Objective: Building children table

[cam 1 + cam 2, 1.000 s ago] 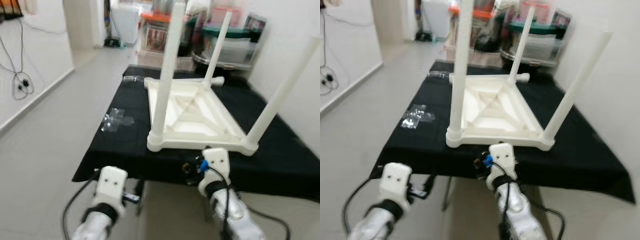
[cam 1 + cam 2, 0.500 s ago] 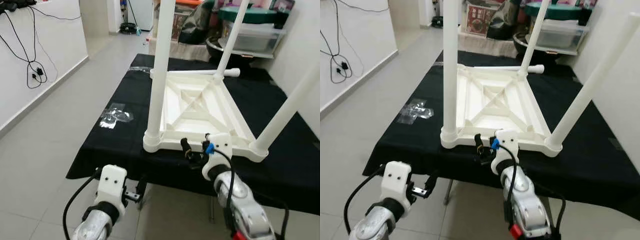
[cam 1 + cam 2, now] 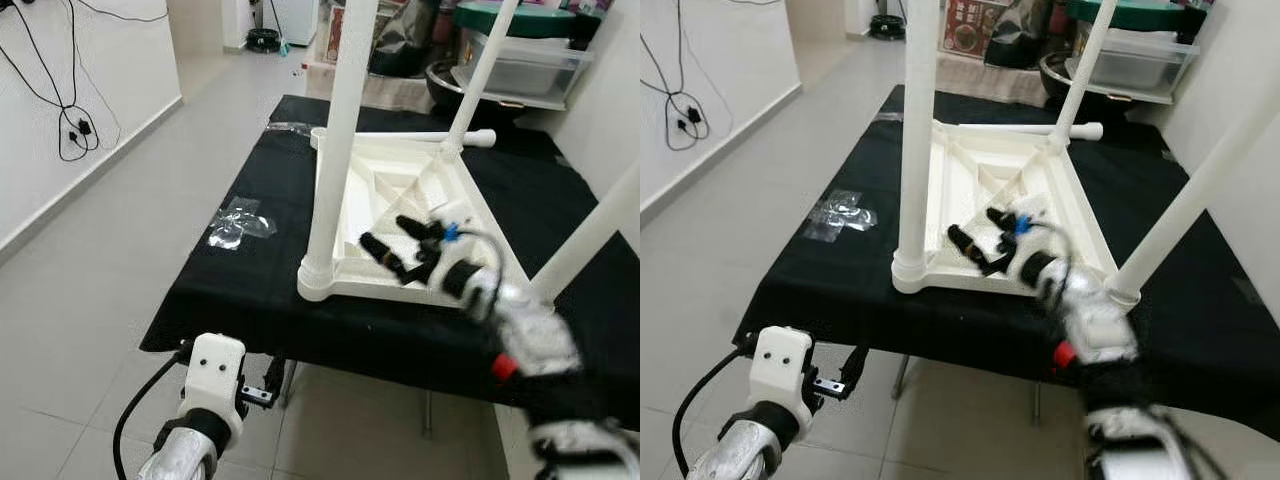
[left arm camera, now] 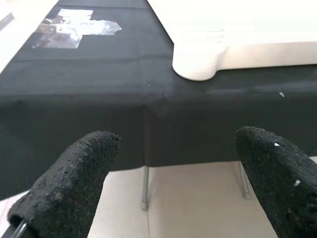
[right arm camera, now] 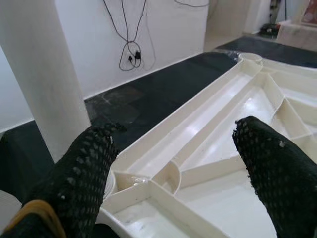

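Three white legs stood up from the upturned children's table (image 3: 400, 215), which lay top-down on a black cloth (image 3: 250, 270) draped over a larger table. A fourth leg (image 3: 415, 141) lay loose on the cloth, touching the far edge of the white top. The right gripper (image 3: 403, 247) hung over the ribbed underside near the front rim, just beside the near-left leg (image 3: 335, 150), its two black fingers (image 5: 84, 168) spread wide with nothing between them. The left gripper (image 4: 173, 183) sat low, off the front edge of the cloth, fingers likewise wide apart and empty. Crossed strips of clear tape lay on the cloth to the left of the white top. Storage bins (image 3: 520, 60) stood beyond the far end.
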